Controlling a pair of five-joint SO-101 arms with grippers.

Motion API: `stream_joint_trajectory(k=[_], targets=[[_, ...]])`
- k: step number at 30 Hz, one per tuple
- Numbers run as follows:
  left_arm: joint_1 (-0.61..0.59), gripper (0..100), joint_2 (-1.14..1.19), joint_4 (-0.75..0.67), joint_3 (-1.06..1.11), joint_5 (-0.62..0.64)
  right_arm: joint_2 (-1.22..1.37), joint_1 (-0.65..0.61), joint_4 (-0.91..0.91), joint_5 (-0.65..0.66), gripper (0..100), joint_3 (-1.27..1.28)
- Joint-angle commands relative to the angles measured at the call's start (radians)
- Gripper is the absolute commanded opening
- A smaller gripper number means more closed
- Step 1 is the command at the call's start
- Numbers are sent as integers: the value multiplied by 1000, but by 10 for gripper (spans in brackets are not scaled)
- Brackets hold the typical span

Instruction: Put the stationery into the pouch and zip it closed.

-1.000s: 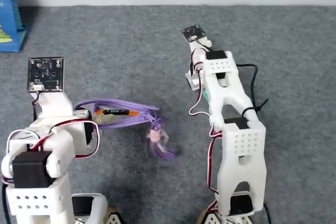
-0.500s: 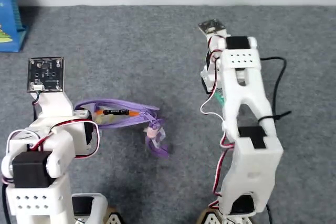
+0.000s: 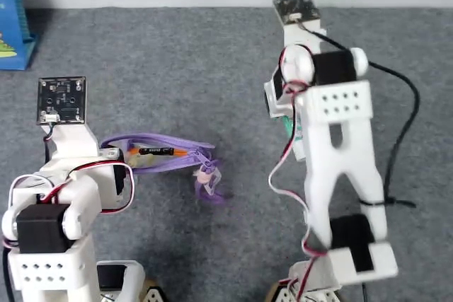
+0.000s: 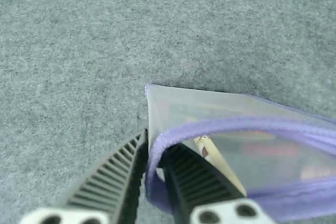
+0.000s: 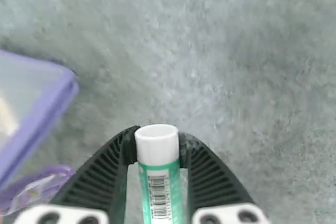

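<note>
Pouch (image 4: 236, 111) looks clear, purple-edged, seemingly holding a pen (image 3: 157, 151).

Clear pouch (image 3: 163, 162) edged in purple, on mottled grey carpet (image 3: 177, 68). White-capped green stick (image 5: 157, 182) with a black barcode, between black ribbed fingers (image 5: 107, 171).

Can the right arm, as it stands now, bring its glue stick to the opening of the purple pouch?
Probably yes. The left claw holds the pouch open by its edge, and only bare carpet lies between the pouch and the right claw gripping the glue stick.
</note>
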Motion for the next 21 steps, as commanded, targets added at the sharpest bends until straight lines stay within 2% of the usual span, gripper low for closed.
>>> stream_joint_trajectory(k=[1,9,15,21], targets=[[-2,13,-15,-15,-7,3,-143,-51,30,-40,8,20],[-2,13,-15,-15,-7,3,-415,-185,-30,-140,8,207],[-2,13,-15,-14,-7,3,-610,-271,-202,-178,8,425],[-2,13,-15,-12,-7,3,-819,-351,-453,-178,8,687]])
